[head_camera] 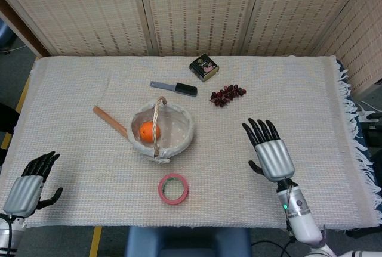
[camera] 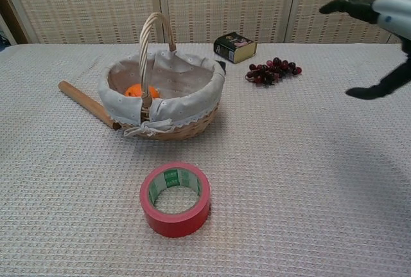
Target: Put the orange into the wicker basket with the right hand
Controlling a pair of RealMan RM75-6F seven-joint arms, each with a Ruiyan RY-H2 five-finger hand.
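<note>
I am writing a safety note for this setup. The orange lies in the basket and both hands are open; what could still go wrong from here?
Little, probably. The orange sits inside the wicker basket near its tall handle, so a careless return pass of the right hand might catch that handle and tip the basket. The grapes lie on the cloth beyond the right hand; a forward sweep could scatter them. The left hand hangs at the table's near corner and might snag the cloth's edge.

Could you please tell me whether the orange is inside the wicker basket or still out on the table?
Inside. The orange lies on the cloth lining of the wicker basket, beside its handle, and the right hand is open, away from it.
</note>
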